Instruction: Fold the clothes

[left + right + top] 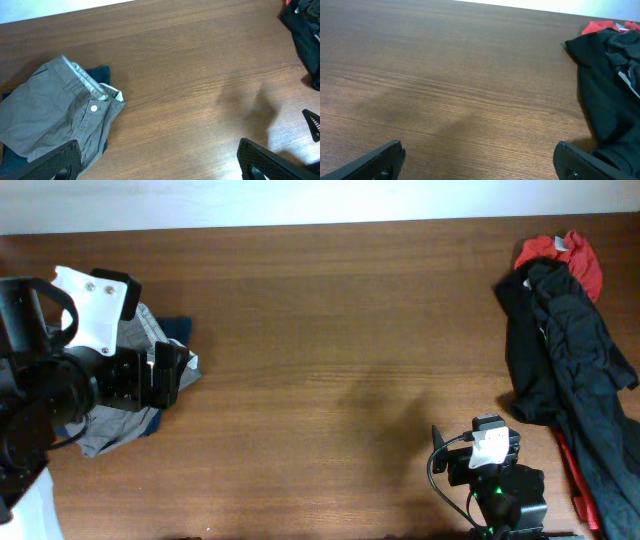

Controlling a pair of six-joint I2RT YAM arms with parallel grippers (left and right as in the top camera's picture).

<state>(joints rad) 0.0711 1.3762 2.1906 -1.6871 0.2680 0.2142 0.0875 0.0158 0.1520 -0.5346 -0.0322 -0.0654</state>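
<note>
Left wrist view gives me the grey shorts (50,115) loosely folded at the bench's (190,60) left end, but overhead my left arm (40,370) half hides them. Both the left fingers (55,162) and right fingers (380,160) are spread wide, empty.

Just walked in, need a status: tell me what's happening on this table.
The left fingers hang open and empty over the grey shorts, which lie loosely folded on a folded navy garment at the left end of the table. The right fingers are open and empty, near the black and red clothes. Folding is under way.
</note>
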